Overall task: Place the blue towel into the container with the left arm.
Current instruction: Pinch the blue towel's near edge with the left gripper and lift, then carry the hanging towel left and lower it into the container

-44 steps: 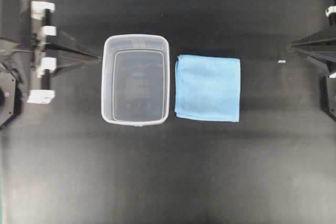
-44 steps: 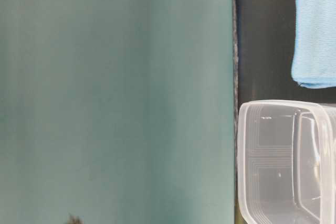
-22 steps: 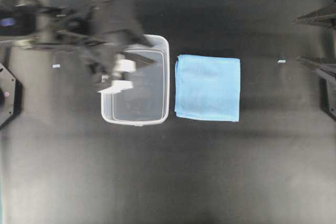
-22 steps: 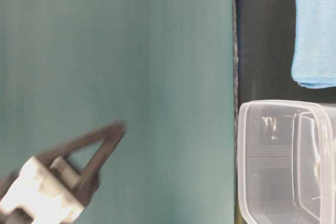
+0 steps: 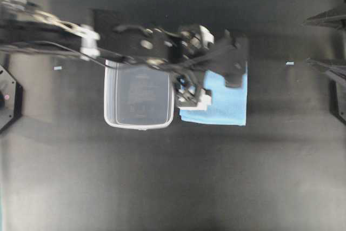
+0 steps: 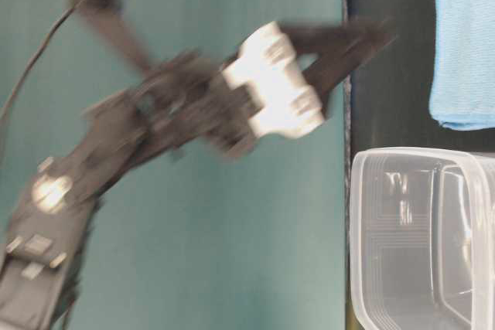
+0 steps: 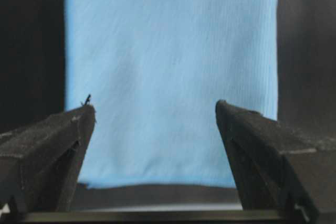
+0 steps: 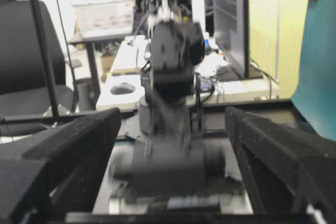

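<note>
Two arms are ours, and only the left arm (image 5: 135, 44) is out over the work, stretched across the container (image 5: 139, 98) with the left gripper (image 7: 155, 129) above the blue towel (image 5: 230, 104), fingers (image 7: 58, 145) spread wide with nothing between them. That towel lies flat just beside the container, on its far side from the left arm's base. Our right gripper (image 8: 170, 145) stands well apart from the container, its fingers likewise spread and empty.

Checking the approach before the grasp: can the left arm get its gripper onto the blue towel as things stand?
Probably yes. The left gripper is open above the blue towel, which lies flat with nothing on it. The container sits beside the towel, not in the way.
</note>
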